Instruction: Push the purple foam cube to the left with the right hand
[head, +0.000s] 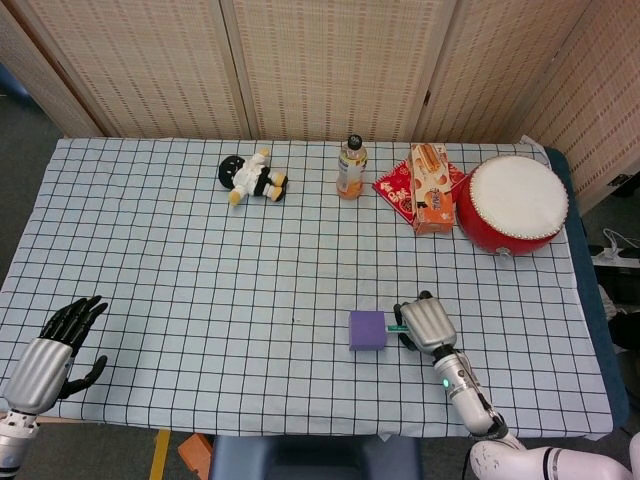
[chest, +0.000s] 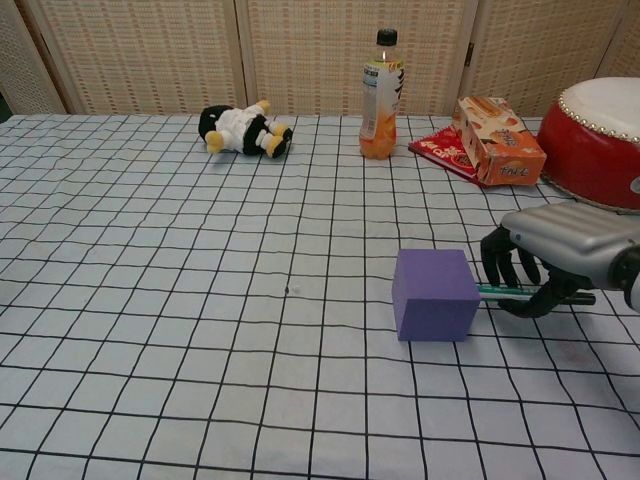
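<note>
The purple foam cube (head: 367, 330) (chest: 433, 294) sits on the checked cloth, right of the table's centre and towards the front. My right hand (head: 425, 325) (chest: 560, 255) is just to its right, fingers curled down around a thin teal pen (head: 395, 326) (chest: 497, 291). The pen lies level and its tip meets the cube's right face. My left hand (head: 55, 350) hovers above the front left corner with its fingers spread, holding nothing; the chest view does not show it.
Along the back stand a black-and-white plush toy (head: 253, 177), an orange drink bottle (head: 350, 167), a red packet (head: 395, 185), an orange snack box (head: 432, 188) and a red drum (head: 513, 204). The cloth's front edge (head: 300, 432) lies several grid squares in front of the cube.
</note>
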